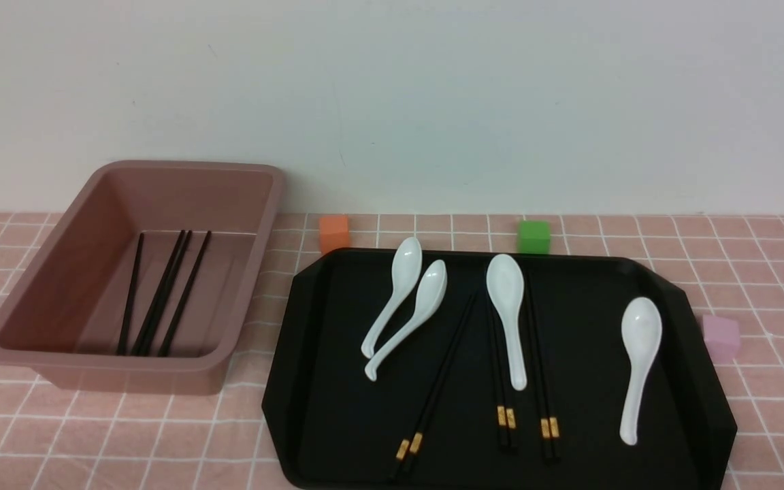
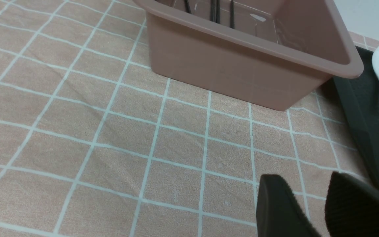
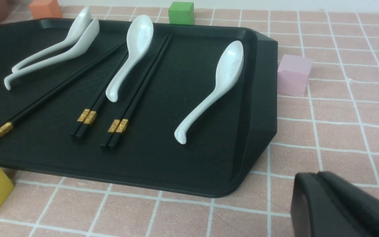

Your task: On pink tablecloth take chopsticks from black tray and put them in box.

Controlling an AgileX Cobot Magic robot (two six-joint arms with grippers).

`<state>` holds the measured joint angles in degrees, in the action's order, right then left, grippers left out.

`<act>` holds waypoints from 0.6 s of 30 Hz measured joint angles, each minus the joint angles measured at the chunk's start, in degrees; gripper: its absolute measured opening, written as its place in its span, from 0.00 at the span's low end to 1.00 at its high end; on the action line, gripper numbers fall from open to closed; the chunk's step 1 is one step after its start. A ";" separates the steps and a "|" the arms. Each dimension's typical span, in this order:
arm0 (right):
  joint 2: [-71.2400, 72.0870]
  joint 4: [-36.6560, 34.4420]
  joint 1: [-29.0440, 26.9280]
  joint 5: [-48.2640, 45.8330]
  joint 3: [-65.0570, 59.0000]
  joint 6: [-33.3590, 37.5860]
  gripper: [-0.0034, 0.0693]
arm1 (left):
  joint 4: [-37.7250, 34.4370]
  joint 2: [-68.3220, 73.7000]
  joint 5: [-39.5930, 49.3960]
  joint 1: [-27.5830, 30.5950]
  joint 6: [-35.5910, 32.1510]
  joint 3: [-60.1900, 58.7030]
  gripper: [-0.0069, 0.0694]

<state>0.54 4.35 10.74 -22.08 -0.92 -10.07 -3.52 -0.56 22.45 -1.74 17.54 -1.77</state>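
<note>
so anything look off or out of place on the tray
One white spoon lies across a chopstick pair on the black tray, partly pinning it. Nothing looks spilled or damaged.

Three pairs of thin black gold-banded chopsticks (image 1: 527, 371) lie in the glossy black plastic tray (image 1: 310, 381); four more sticks (image 1: 160, 296) lie inside the dusty-pink plastic box (image 1: 58, 272) on the pink grid-lined tablecloth (image 1: 773, 401).

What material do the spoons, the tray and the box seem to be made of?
Spoons: probably glazed ceramic, white and glossy with highlights, though hard plastic is possible. Tray: likely moulded plastic, glossy black with a raised rim. Box: likely plastic, dull brownish-pink with rounded corners and a flared rim.
</note>
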 joint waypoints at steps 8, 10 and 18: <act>0.00 0.00 0.00 0.00 0.00 0.00 0.10 | 0.00 0.00 0.00 0.00 0.00 0.00 0.40; 0.00 0.00 0.00 0.00 0.00 0.00 0.10 | 0.00 0.00 0.00 0.00 0.00 0.00 0.40; 0.00 0.00 0.00 0.00 0.00 0.00 0.11 | 0.00 0.00 0.00 0.00 0.00 0.00 0.40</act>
<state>0.54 4.35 10.74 -22.08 -0.92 -10.07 -3.52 -0.56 22.45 -1.74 17.54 -1.77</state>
